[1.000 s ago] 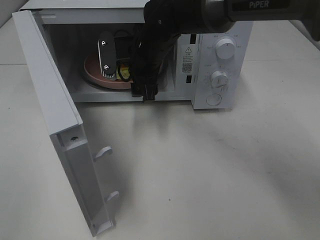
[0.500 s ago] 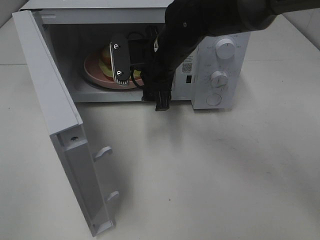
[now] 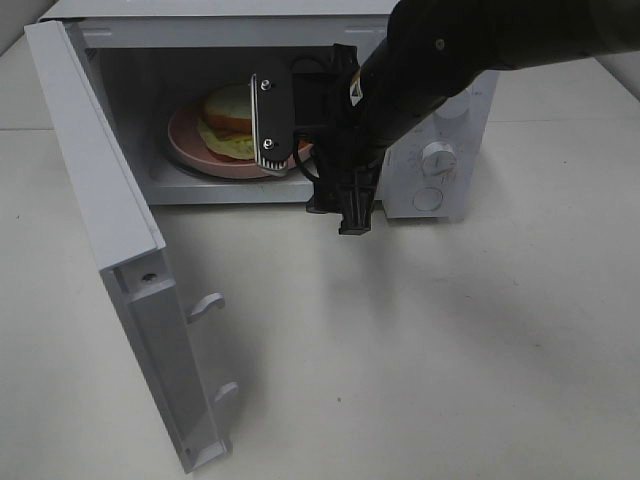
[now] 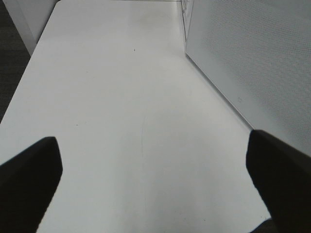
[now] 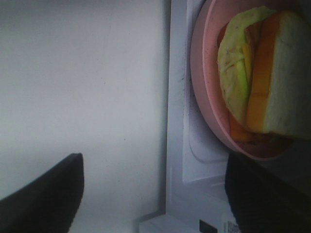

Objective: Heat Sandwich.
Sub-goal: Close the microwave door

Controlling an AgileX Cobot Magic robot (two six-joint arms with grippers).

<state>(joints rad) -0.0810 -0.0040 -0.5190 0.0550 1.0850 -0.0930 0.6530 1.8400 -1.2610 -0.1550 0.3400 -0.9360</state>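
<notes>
- While the right arm (image 3: 450,50) crosses the front of the microwave (image 3: 200,10), it hides most of the control panel. Only one knob (image 3: 437,157) and a round button under it show clearly.
- The arm's wrist camera block covers the right edge of the pink plate (image 3: 185,140).
- The left gripper (image 4: 155,194) does not appear in the high view. Its own wrist view shows only two dark fingertips (image 4: 29,179), both cut off by the frame.
- The right gripper (image 3: 340,205) has its jaws spread wide, with nothing between them and touching nothing. It hangs just outside the microwave's mouth, by the front sill and above the table (image 3: 450,350).
- The left gripper is likewise spread wide and empty, above bare table, with the perforated panel of the open door (image 4: 252,58) beside it.
- The sandwich (image 3: 228,125) lies on the plate inside the cavity. In the high view it is behind and to the left of the right gripper, near it but clear of it.
- In the right wrist view the sandwich shows pale bread, a brown crust edge and yellowish-green filling, and its far side runs out of frame.
</notes>
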